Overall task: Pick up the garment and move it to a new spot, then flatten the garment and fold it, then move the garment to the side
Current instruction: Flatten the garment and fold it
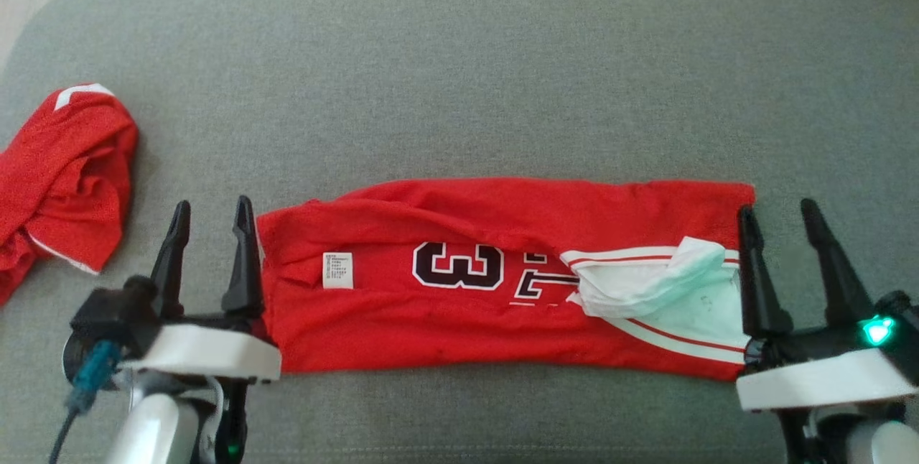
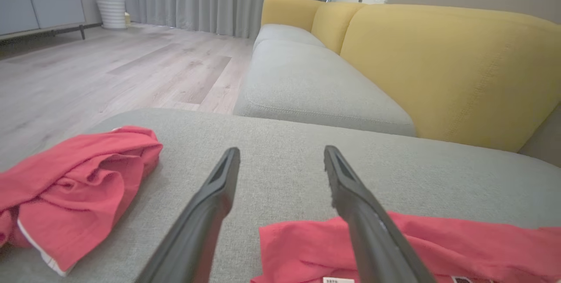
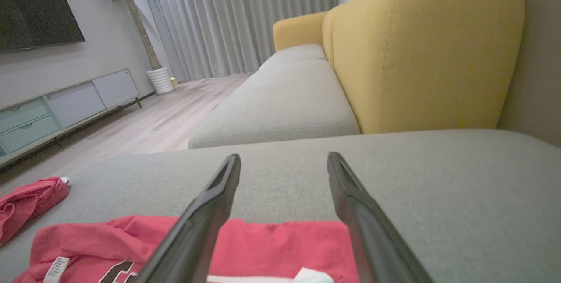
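The garment (image 1: 495, 277), a red jersey with black numerals, a white care label and white trim, lies folded into a long band across the grey cushion (image 1: 459, 76). My left gripper (image 1: 213, 210) stands open at its left end, the inner finger along the cloth's edge. At the jersey's right end my right gripper (image 1: 779, 211) is open too, with its inner finger at the hem. Nothing sits between either pair of fingers. The left wrist view has the jersey (image 2: 460, 248) under my left gripper (image 2: 282, 152). In the right wrist view the jersey (image 3: 280, 243) lies below my right gripper (image 3: 284, 159).
A second red garment (image 1: 61, 177) lies crumpled at the cushion's left edge, close to the left arm. Beyond the cushion stand a grey and yellow sofa (image 2: 394, 46), wooden floor (image 2: 109, 68), a low cabinet (image 3: 52, 107) and curtains.
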Robot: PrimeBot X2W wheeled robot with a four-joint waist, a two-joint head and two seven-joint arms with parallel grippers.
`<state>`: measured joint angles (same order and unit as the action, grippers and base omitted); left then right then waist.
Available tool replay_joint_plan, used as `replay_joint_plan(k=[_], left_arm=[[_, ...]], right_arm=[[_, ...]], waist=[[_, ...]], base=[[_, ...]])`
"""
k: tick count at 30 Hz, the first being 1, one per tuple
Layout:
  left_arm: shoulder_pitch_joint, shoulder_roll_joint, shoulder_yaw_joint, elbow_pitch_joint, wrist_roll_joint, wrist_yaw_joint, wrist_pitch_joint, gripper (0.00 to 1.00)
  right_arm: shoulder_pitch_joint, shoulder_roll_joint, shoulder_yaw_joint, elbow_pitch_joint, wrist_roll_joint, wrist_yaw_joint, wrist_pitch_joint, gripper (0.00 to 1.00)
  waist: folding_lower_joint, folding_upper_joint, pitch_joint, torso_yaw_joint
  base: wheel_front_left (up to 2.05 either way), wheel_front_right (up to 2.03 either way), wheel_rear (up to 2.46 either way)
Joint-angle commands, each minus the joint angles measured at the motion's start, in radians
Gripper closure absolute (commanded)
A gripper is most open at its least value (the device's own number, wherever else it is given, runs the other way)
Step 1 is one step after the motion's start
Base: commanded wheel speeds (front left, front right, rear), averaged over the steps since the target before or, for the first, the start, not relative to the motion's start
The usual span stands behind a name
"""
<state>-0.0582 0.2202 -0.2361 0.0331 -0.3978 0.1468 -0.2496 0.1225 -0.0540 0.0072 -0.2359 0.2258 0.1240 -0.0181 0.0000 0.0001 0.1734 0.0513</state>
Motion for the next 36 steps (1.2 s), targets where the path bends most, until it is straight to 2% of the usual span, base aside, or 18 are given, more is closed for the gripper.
replay_joint_plan(k=[1,8,25,28,36], left_arm=[[-0.013,0.014,0.046,-0.043,0.018,0.002,-0.012,0.00],[0.048,0.027,0.022,-0.095,0.073,0.002,-0.011,0.00],[0.057,0.038,-0.001,-0.101,0.072,0.003,0.007,0.00],[0.047,0.037,-0.004,-0.101,0.069,0.001,0.007,0.00],[-0.003,0.027,-0.028,-0.087,0.071,-0.021,0.004,0.00]], right_arm=[[-0.036,-0.003,0.015,-0.042,-0.013,0.007,-0.009,0.00],[-0.005,0.002,0.006,-0.041,-0.044,0.007,0.003,0.00],[-0.005,0.004,-0.014,0.017,-0.023,0.007,-0.003,0.00],[-0.030,0.004,-0.036,0.057,-0.021,0.007,-0.003,0.00],[-0.131,-0.031,-0.088,0.260,-0.025,0.007,0.031,0.00]], waist=[[0.0000,-0.0001,-0.006,0.000],[0.0000,-0.0001,-0.038,0.000],[0.0000,-0.0001,-0.036,0.007],[0.0000,-0.0001,-0.024,0.013],[0.0000,-0.0001,0.025,0.037]], base=[[0.00,0.00,0.00],[0.00,0.00,0.00],[0.00,0.00,0.00],[0.00,0.00,0.00],[0.00,0.00,0.00]])
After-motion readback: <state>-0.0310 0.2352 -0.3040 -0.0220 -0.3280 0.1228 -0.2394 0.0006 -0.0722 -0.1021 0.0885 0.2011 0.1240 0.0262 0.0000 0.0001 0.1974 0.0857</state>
